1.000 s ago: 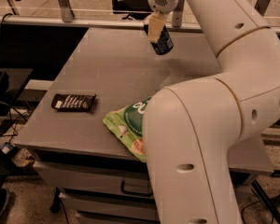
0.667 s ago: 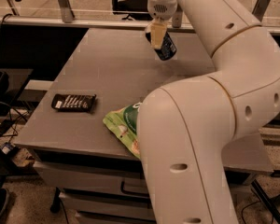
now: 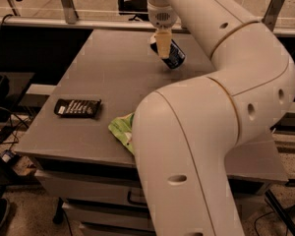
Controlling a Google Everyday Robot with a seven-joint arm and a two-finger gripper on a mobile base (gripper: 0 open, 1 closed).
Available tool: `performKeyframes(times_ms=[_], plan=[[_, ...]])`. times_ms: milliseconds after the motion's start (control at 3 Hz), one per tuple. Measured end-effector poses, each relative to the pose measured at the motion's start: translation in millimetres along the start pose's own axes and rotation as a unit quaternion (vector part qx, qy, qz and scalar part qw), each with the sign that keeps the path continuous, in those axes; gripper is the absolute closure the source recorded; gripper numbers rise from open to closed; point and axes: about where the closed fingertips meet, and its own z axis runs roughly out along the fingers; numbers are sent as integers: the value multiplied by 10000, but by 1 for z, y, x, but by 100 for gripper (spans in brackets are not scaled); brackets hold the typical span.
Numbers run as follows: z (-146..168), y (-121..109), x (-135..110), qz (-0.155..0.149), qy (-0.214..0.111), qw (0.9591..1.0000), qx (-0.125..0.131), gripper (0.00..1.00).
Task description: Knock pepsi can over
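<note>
The gripper (image 3: pixel 162 47) is in the upper middle of the frame, pointing straight down from the round white wrist above it, and its pale cream tip ends just over the far part of the grey table (image 3: pixel 113 77). From this side the tip looks like one narrow piece that gets thinner toward the bottom, so I cannot tell if the gripper is open or closed, and I see nothing that it grasps. The tip stands in front of the upper left end of the pepsi can (image 3: pixel 175 58) and it seems to touch the can there, but the contact itself is covered by the tip. The pepsi can is just to the lower right of the gripper, in the upper middle of the frame, near the far edge of the table. It is dark blue with some pale markings on its side. It is not upright: its body is strongly tilted, with one end up and left behind the gripper and the other end down and right on the table surface. The thick white arm (image 3: pixel 236 73) makes a big bend along the right side of the frame and fills the lower middle. In the left middle of the frame a flat dark snack bar wrapper (image 3: pixel 77 107) lies on the table, well apart from the can. A green bag (image 3: pixel 121 130) lies near the front edge of the table, and the arm hides its right part.
</note>
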Motion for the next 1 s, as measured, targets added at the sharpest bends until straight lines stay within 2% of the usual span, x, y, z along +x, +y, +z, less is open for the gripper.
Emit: performKeyframes(times_ms=[333, 667, 1000], plan=[[-2, 9, -2, -305, 141, 9994, -34, 14], [4, 21, -10, -723, 171, 9972, -59, 0], [4, 21, -10, -723, 167, 9972, -51, 0]])
